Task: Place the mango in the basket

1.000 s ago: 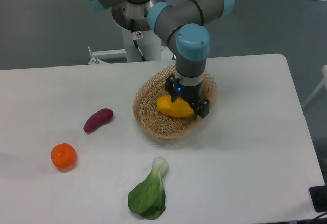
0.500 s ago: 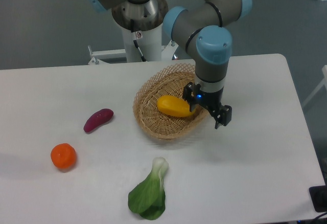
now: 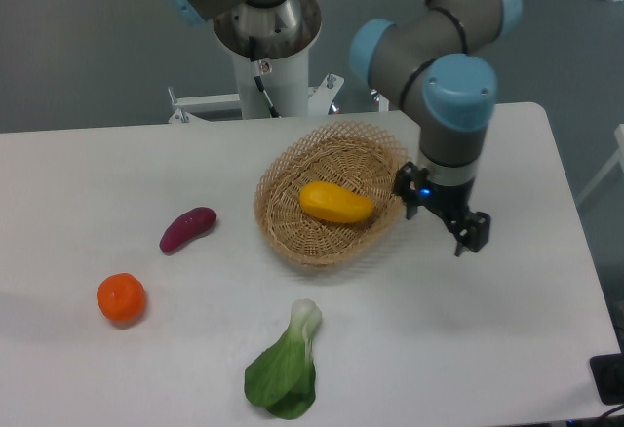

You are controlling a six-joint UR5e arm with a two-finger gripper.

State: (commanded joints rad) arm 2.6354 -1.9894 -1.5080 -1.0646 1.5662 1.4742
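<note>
The yellow mango (image 3: 336,203) lies inside the tan wicker basket (image 3: 284,223), near its middle. My gripper (image 3: 444,220) hangs to the right of the basket, just past its rim and above the table. Its black fingers are spread apart and hold nothing.
A purple sweet potato (image 3: 187,229) lies left of the basket. A round orange fruit (image 3: 121,297) sits near the front left. A green bok choy (image 3: 284,369) lies in front of the basket. The arm's base (image 3: 266,47) stands behind the table's far edge.
The mango stays in the basket, and the gripper moved right, out past the basket's rim.
</note>
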